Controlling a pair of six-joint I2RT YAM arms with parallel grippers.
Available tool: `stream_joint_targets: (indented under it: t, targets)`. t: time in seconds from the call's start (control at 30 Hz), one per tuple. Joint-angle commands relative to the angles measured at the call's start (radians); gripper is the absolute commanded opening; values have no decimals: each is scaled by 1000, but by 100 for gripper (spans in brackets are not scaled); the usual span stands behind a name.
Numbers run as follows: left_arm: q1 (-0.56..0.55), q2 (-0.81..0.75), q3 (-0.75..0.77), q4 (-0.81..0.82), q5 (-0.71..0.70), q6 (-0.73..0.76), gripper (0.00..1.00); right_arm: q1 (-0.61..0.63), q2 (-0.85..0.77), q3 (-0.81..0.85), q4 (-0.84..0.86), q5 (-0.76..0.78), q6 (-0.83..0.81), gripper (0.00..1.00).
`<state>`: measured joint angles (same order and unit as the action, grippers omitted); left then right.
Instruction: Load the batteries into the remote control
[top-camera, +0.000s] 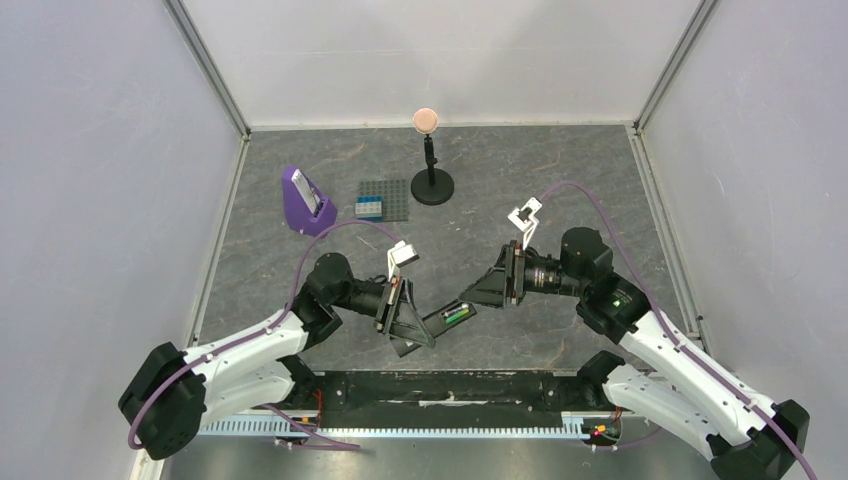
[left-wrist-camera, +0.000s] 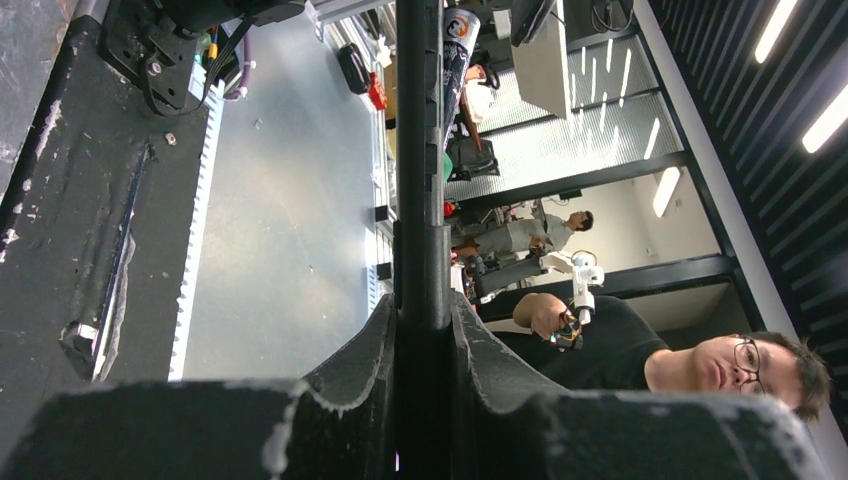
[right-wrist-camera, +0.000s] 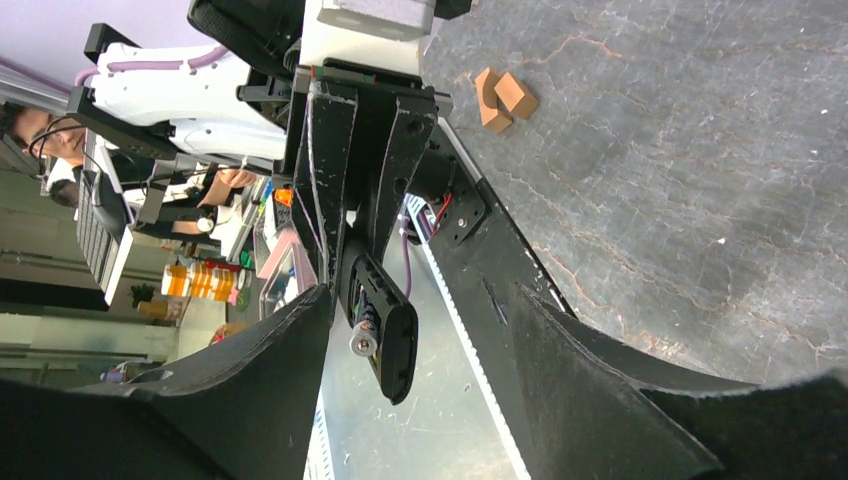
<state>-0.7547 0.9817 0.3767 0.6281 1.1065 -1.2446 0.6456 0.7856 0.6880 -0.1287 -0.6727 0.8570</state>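
My left gripper (top-camera: 412, 332) is shut on the black remote control (top-camera: 445, 322) and holds it above the table near the front edge, battery recess facing up. In the left wrist view the remote (left-wrist-camera: 420, 200) runs as a black bar straight out from the closed left gripper (left-wrist-camera: 422, 305). A bright green battery (top-camera: 459, 315) lies in the recess. My right gripper (top-camera: 478, 297) is open at the remote's free end. In the right wrist view the remote (right-wrist-camera: 390, 330) hangs between the spread fingers of the right gripper (right-wrist-camera: 422, 292), and a dark battery with a silver tip (right-wrist-camera: 362, 338) sits in it, close to the left finger.
A purple stand (top-camera: 300, 200) holding a white device stands at the back left. Beside it are a grey studded baseplate (top-camera: 390, 195) with a blue brick (top-camera: 369, 208) and a black post with a pink ball (top-camera: 428, 160). Orange-tan blocks (right-wrist-camera: 503, 98) lie on the table. A black rail (top-camera: 440, 385) runs along the near edge.
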Motion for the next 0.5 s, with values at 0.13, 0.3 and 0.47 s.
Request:
stream_joint_targets:
  t: [0.13,0.3,0.47]
  targets:
    - [-3,-15,34,1,32,52,2,-3,-36,-23,8,-55,-19,65]
    - [-3,-25,34,2,34,54,2,-6,-46,-34,9,-45,-12,59]
    - [-3,-31,33,-6,35,60,2,-9,-53,-33,14,-42,-9,56]
